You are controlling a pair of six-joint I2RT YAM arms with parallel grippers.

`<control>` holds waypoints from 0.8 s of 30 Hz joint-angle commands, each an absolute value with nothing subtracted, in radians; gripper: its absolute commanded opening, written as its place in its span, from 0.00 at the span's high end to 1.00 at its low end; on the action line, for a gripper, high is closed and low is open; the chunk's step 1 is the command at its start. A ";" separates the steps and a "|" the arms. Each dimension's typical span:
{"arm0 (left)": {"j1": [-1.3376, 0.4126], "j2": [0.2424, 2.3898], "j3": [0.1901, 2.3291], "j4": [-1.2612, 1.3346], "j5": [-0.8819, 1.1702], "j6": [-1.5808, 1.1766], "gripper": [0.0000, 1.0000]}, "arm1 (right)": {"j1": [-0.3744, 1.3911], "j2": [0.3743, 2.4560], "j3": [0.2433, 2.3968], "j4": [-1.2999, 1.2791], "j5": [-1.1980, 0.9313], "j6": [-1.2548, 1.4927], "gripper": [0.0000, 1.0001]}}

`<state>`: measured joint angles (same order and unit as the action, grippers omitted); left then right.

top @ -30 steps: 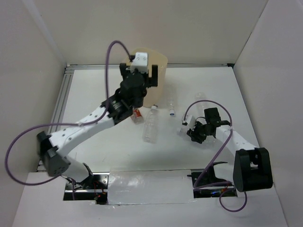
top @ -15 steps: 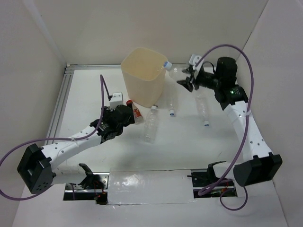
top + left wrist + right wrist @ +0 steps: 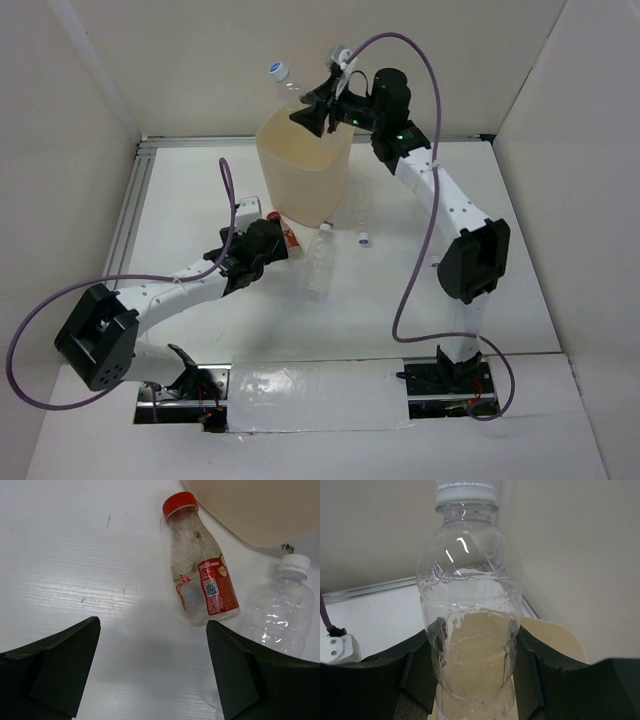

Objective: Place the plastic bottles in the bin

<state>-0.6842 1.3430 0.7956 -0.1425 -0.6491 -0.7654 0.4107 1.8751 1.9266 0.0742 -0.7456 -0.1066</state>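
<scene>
The cream-beige bin (image 3: 300, 175) stands at the back of the table. Over its back rim my right gripper (image 3: 307, 110) is shut on a clear plastic bottle (image 3: 290, 90) with a white cap, held tilted up to the left. In the right wrist view this bottle (image 3: 470, 605) fills the space between the fingers (image 3: 427, 660), and the bin (image 3: 555, 635) lies beneath. My left gripper (image 3: 152, 630) is open, low over the table just short of the red-capped, red-labelled bottle (image 3: 200, 575), which lies at the bin's foot (image 3: 289, 238).
A larger clear bottle (image 3: 318, 265) with a white cap lies right of the red one, also seen as the clear bottle (image 3: 280, 615) in the left wrist view. A small blue-capped bottle (image 3: 363, 235) lies farther right. Walls enclose the table on three sides.
My right arm has swung left and up, carrying the clear bottle from beside the bin's right rim to above its back rim. The left gripper has come well down towards the red-capped bottle.
</scene>
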 commanded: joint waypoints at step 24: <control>-0.618 1.732 0.971 0.065 -0.518 -0.859 0.10 | 0.130 1.513 1.424 -0.080 -0.830 -0.158 0.00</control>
